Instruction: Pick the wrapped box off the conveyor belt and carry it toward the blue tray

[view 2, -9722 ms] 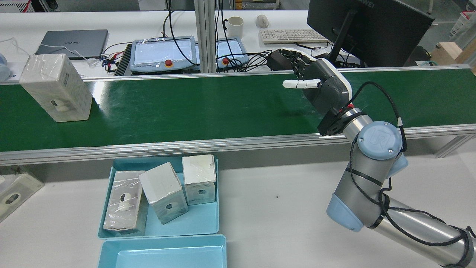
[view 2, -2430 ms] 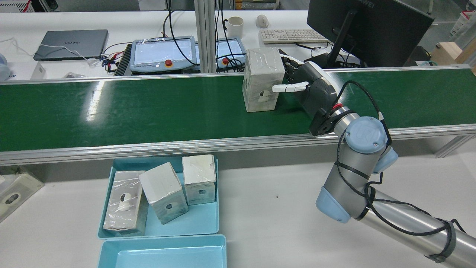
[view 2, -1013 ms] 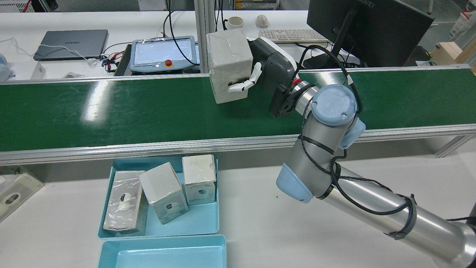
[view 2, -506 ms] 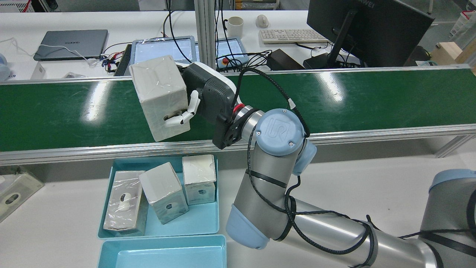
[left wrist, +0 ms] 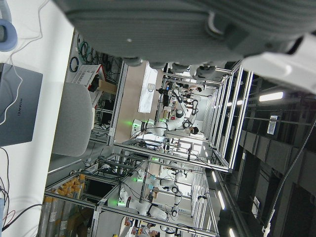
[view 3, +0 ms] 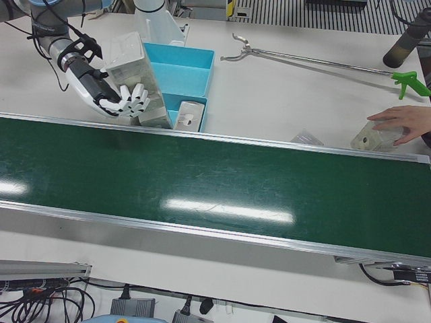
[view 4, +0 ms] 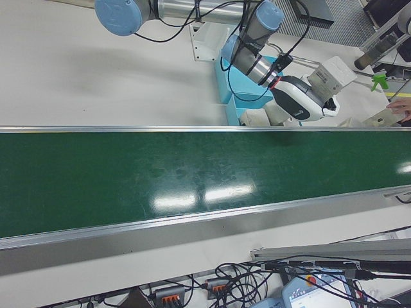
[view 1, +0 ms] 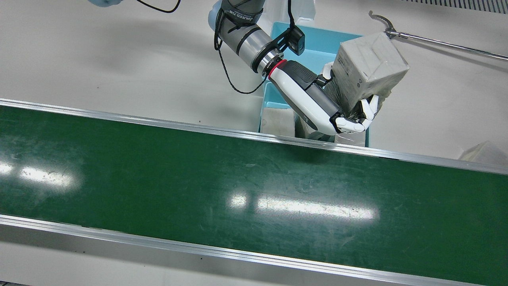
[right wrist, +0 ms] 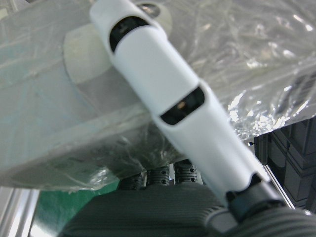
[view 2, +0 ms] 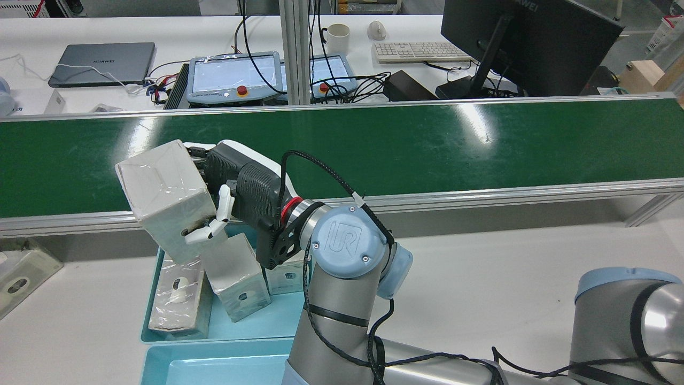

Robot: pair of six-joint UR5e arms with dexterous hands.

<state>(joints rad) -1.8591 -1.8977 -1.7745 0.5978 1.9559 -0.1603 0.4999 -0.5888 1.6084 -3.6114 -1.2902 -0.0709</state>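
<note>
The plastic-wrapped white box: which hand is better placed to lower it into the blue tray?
The right hand. It already grips the plastic-wrapped white box above the blue tray; no view shows the left hand near it.

White wrapped box [view 2: 163, 192], blue tray [view 2: 278, 318], green conveyor belt [view 2: 427, 144], white/grey right hand [view 2: 240, 187].

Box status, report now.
Right hand shut on box, tilted, off the belt. Hovering over tray. Three boxes already inside. Left hand not seen.
</note>
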